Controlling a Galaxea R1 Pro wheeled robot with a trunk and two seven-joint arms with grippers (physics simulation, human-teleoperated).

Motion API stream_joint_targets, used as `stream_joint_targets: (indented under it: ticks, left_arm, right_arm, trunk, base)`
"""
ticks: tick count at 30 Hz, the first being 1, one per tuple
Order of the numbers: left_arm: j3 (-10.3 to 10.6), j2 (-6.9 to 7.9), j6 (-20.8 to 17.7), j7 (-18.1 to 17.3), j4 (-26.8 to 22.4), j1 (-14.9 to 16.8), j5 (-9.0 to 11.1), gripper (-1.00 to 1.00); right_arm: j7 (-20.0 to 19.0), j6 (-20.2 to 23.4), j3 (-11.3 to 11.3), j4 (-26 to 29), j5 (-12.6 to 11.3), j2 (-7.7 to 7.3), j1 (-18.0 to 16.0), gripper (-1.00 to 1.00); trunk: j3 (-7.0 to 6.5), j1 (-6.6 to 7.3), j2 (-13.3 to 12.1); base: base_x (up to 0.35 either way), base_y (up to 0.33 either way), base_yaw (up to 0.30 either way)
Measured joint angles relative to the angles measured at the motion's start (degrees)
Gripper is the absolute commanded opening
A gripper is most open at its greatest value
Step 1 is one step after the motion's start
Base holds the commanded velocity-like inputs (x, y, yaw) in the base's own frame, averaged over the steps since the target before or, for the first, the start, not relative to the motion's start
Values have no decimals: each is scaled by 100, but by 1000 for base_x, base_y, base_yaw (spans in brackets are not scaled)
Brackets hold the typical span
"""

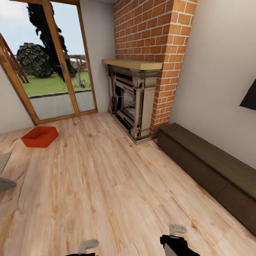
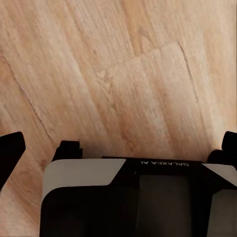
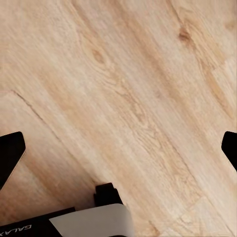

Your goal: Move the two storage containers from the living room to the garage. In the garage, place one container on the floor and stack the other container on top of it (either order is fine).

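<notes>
Our left gripper [image 2: 118, 148] hangs over bare floor with its two dark fingertips at the far left and far right edges of the left wrist frame, so we read it as spread wide and holding nothing. Our right gripper [image 3: 118, 148] looks the same in the right wrist frame: fingertips at opposite edges, jaws apart, only wood planks [image 3: 128, 98] between them. In the head view both arms peek in at the bottom edge, the left [image 1: 88, 246] left of centre and the right [image 1: 177, 241] right of centre, held low and close to the body.

Further out, the light wood plank flooring [image 1: 106, 185] runs up the frame to a brick fireplace [image 1: 137, 99] at upper centre and a long dark low cabinet [image 1: 213, 167] along the right wall. At the left, near the wood-framed glass doors [image 1: 53, 71], one orange-red storage container [image 1: 40, 136] sits on the floor, upright and open side up, well apart from both grippers. We see one bin here.

We judge that we are in the living room at the approach step, nothing picked up yet. The next move calls for driving and turning toward the left of the frame, closing on the bin, then lowering an arm to take its rim.
</notes>
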State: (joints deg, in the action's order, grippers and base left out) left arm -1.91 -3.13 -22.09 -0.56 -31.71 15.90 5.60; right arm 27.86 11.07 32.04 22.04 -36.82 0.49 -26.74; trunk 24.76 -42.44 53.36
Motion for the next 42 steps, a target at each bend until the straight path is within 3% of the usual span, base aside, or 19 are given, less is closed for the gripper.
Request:
stream_joint_targets:
  ticks: [9,28,42]
  left_arm:
    - [0,-1,-3,0,-1,-1,1,100]
    - [0,-1,-1,0,-1,-1,1,100]
    - [-1,-2,1,0,0,0,0,100]
  right_arm:
    - [-1,0,-2,-1,1,1,-2,100]
    - [-1,0,0,-1,0,1,0,100]
    - [0,0,0,0,0,0,-1,100]
  trunk:
    - [0,0,0]
    - [33,0,0]
    - [34,0,0]
  base:
    - [329,0,60]
    - [329,0,222]
    - [329,0,20]
